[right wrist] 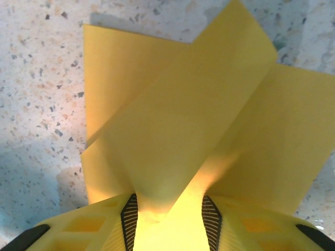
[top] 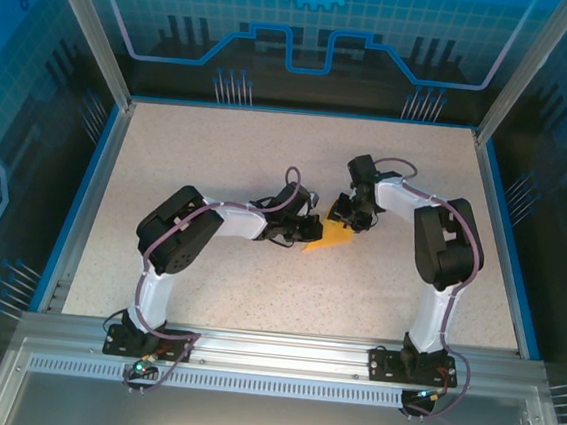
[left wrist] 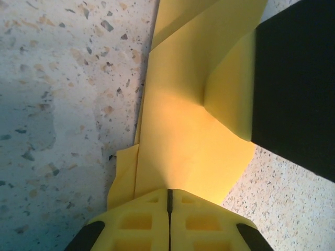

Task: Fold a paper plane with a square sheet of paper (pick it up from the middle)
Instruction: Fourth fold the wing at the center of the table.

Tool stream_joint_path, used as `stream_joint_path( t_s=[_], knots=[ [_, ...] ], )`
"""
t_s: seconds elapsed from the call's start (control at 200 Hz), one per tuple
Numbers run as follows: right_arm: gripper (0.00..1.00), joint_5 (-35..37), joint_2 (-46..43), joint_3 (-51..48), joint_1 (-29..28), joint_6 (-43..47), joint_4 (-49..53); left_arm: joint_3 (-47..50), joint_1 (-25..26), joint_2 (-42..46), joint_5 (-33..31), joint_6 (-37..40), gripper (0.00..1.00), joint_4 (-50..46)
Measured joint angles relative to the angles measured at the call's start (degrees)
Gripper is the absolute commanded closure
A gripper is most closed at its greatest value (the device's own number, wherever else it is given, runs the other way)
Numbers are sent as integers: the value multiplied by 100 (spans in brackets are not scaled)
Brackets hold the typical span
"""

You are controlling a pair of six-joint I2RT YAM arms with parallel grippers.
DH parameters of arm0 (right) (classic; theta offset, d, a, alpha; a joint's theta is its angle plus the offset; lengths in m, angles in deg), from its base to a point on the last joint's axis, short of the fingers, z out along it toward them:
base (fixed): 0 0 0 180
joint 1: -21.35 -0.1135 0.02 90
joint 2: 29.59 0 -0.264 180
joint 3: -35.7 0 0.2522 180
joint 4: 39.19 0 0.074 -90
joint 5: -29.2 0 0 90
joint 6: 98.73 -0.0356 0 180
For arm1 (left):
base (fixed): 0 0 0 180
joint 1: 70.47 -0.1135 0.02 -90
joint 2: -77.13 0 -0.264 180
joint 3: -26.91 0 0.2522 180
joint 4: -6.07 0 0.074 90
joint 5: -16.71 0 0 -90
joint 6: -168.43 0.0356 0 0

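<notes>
Our left pincer (left wrist: 169, 209) is clamped shut on the half-folded square sheet of paper (left wrist: 178, 130) at the middle of the bench (top: 219, 156). The right pincer (right wrist: 169, 215) stands part-open astride a ridge, seemingly loose. We judge a sideways pull could skew the crease or tear it.

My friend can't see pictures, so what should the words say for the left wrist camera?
The left gripper is shut on a creased yellow paper that stretches away over the speckled table. A black block covers the paper's upper right part.
</notes>
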Motion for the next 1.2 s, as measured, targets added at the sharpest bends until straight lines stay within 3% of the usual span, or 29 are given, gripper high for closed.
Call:
stream_joint_path(
  t_s=[0.225, 0.365, 0.57, 1.1, 1.2],
  knots=[
    [59, -190, -901, -485, 162, 326, -455, -2, 0, -9, -2, 0, 96, -17],
    [75, -706, -1447, -737, 188, 557, -931, -13, 0, -9, -17, -4, 98, -44],
    [90, -1460, -1064, -1097, 188, 664, -1502, -44, 0, -17, -42, -33, 100, -105],
    [93, -1829, -173, -1147, 225, 671, -1812, -120, 11, -20, -131, -175, 100, -258],
    [93, -1912, -133, -1143, 258, 671, -1836, -127, 11, -11, -127, -201, 94, -275]
  ],
)
